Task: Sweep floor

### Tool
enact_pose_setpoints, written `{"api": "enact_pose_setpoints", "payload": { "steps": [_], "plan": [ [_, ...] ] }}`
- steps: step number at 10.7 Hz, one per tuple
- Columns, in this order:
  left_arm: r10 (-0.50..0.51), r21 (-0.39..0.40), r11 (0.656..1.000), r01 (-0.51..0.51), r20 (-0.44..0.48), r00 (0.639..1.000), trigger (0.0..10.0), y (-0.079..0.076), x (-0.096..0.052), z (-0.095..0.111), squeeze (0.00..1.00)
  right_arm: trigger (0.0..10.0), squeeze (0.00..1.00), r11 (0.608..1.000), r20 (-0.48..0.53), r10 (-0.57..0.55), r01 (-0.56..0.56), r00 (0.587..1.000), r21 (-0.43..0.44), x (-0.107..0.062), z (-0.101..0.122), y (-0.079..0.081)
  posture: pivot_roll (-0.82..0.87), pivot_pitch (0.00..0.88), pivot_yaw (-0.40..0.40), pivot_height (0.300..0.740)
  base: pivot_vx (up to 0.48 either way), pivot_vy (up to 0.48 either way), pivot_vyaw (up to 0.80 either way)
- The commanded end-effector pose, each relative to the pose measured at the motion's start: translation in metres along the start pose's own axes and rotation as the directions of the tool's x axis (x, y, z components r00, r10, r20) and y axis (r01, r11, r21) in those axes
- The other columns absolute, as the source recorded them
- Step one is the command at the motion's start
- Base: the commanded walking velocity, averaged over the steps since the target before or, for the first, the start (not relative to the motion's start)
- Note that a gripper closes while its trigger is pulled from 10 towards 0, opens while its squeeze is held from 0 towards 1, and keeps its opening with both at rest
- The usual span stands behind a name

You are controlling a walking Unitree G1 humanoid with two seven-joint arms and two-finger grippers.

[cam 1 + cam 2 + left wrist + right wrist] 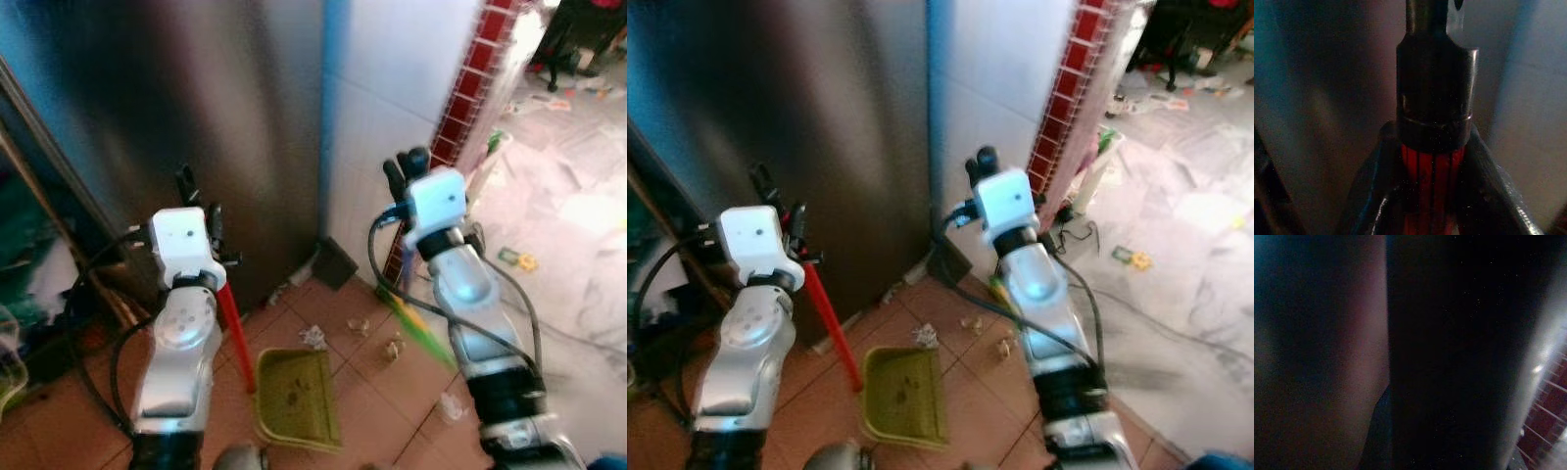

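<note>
Home kitchen: steel fridge (196, 117), tiled floor (333, 333).

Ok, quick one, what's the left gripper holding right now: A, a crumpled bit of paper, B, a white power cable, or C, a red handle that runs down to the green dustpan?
C: the left gripper is closed around the red handle, which slants down to the green dustpan on the tiled floor.
</note>
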State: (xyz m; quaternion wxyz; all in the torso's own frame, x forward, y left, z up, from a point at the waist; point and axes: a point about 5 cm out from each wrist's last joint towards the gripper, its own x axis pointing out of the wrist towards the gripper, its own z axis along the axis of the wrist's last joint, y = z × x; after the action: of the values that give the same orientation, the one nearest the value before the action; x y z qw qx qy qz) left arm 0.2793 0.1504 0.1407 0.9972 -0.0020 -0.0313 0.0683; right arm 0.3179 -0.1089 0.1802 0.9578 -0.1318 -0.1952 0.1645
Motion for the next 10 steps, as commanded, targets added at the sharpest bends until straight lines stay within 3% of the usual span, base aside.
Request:
{"api": "enact_pose_setpoints", "payload": {
  "steps": [1, 7, 10],
  "plan": [
    [-0.006, 0.025, 1.000, 0.004, 0.063, 0.998, 10.0, -0.0013, 0.0019, 0.0136, 0.00, 10.0, 0.00, 1.000, 0.092, -0.003, 0.005, 0.996, -0.022, 0.0042, 0.0175, -0.0031, 0.00, 0.028, -0.008, 0.740, 0.405, 0.000, 0.00],
    [0.013, 0.026, 1.000, -0.014, 0.064, 0.998, 10.0, -0.0016, 0.0035, 0.0137, 0.00, 10.0, 0.00, 0.998, 0.100, 0.026, -0.020, 0.995, -0.063, 0.0037, 0.0172, -0.0006, -0.01, 0.021, -0.008, 0.740, 0.381, 0.000, 0.09],
    [0.058, 0.051, 0.997, -0.061, 0.066, 0.996, 10.0, 0.0006, 0.0066, 0.0111, 0.00, 10.0, 0.00, 0.997, 0.094, 0.036, -0.029, 0.995, -0.068, 0.0033, 0.0152, 0.0002, -0.02, 0.018, -0.007, 0.740, 0.000, 0.000, 0.19]
  ]
}}
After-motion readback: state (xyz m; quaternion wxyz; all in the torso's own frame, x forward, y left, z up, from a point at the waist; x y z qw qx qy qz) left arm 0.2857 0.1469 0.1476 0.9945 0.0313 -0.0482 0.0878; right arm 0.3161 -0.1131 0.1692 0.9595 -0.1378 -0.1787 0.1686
